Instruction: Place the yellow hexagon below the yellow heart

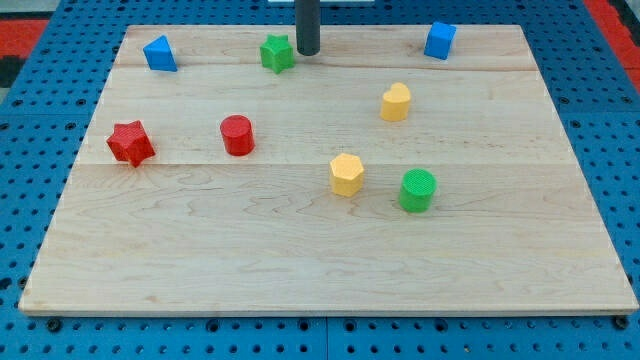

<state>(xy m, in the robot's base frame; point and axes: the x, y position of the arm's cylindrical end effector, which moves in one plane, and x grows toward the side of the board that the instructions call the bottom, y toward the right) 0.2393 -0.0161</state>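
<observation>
The yellow hexagon (346, 174) lies a little right of the board's middle, just left of the green cylinder (418, 190). The yellow heart (396, 102) lies above it and to the right, in the upper half of the board. My tip (307, 52) is at the view's top, just right of the green star (277, 53), far above the hexagon and left of the heart. It touches neither yellow block.
A blue triangle (159, 53) sits at the top left and a blue cube (439, 40) at the top right. A red star (130, 143) and a red cylinder (237, 135) lie on the left. The wooden board (200, 260) rests on a blue pegboard.
</observation>
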